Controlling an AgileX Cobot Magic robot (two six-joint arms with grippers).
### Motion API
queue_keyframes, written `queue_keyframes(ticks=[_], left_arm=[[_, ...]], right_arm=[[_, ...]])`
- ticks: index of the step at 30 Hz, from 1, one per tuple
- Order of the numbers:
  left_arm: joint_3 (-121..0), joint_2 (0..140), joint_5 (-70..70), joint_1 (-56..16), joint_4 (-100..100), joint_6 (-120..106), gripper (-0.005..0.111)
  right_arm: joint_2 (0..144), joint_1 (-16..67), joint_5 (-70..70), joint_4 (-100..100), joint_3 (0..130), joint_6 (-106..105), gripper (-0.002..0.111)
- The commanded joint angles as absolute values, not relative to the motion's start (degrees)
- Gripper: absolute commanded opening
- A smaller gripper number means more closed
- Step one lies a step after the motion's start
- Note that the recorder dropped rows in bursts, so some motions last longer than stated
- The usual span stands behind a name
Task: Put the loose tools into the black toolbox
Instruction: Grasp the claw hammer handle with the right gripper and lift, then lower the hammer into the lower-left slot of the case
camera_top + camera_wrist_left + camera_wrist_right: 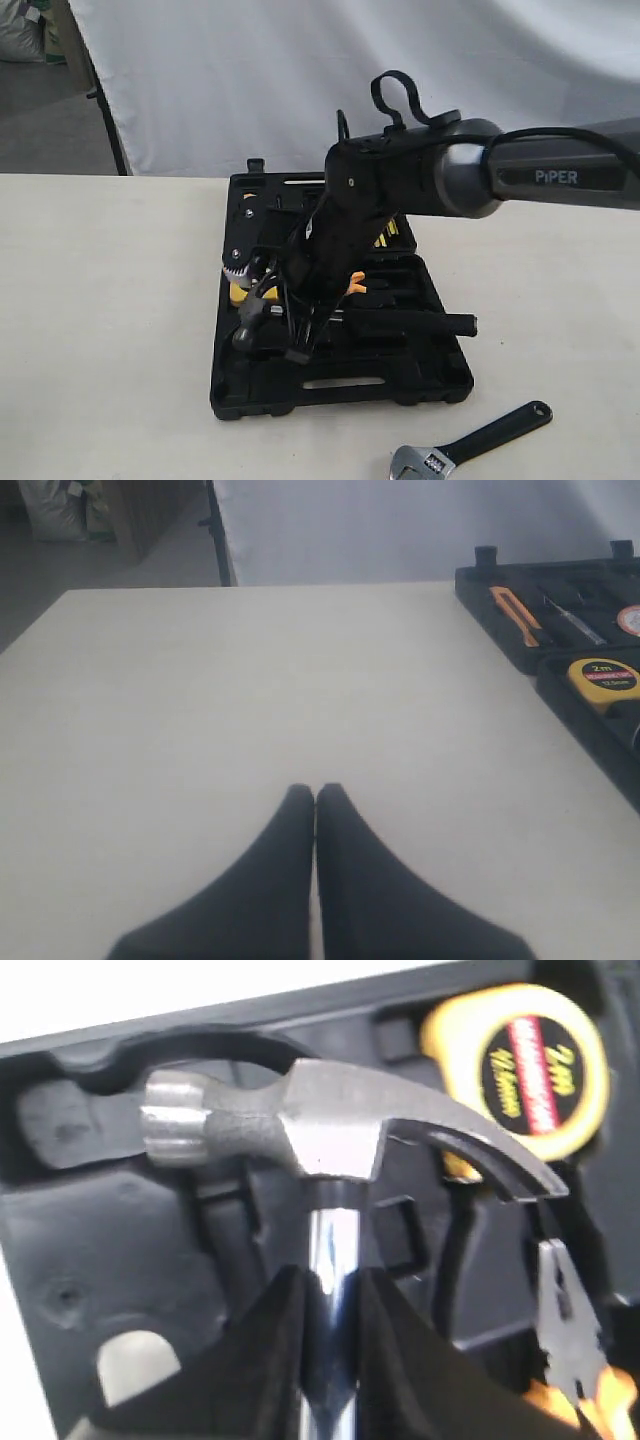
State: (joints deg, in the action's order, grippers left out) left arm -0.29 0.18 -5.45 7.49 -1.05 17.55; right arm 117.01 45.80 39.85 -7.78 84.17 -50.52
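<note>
My right gripper [303, 338] reaches down over the open black toolbox [340, 388] and is shut on the shiny steel neck of the claw hammer [330, 1125]. The hammer's head [252, 315] hangs just over the box's left part, and its black handle [430, 325] stretches right across the box. The fingers [270, 1340] clamp the neck just below the head. The silver adjustable wrench [470, 445] with a black handle lies on the table in front of the box. My left gripper [316, 792] is shut and empty above bare table, left of the toolbox [500, 620].
A yellow tape measure [530, 1060] and orange-handled pliers [565, 1310] sit in recesses of the box close to the hammer head. An orange knife [515, 612] lies in the far half. A white backdrop stands behind the table.
</note>
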Motion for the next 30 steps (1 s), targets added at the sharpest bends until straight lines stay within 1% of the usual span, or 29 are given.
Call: queue_keyframes(ticks=[1,11,24,25,27,30], left_arm=[[-0.44,0.0,-5.03,8.94,-1.3,17.82,0.001],[-0.44,0.0,-5.03,8.94,-1.3,17.82,0.001],[-0.44,0.0,-5.03,8.94,-1.3,17.82,0.001],[-0.44,0.0,-5.03,8.94,-1.3,17.82,0.001],[-0.44,0.0,-5.03,8.94,-1.3,17.82,0.001],[-0.44,0.0,-5.03,8.94,-1.3,17.82,0.001]], right_arm=[[117.65,47.6,41.15,-7.83,84.79,-57.33,0.0],[119.06,48.8,43.83,-7.83,84.79,-63.97,0.0],[119.06,48.8,43.57,-7.83,84.79,-64.24,0.001],[119.06,48.8,43.46,-7.83,84.79,-64.24,0.002],[119.06,48.8,43.33,-7.83,84.79,-64.24,0.01],[119.06,48.8,43.23,-7.83,84.79,-64.13,0.034]])
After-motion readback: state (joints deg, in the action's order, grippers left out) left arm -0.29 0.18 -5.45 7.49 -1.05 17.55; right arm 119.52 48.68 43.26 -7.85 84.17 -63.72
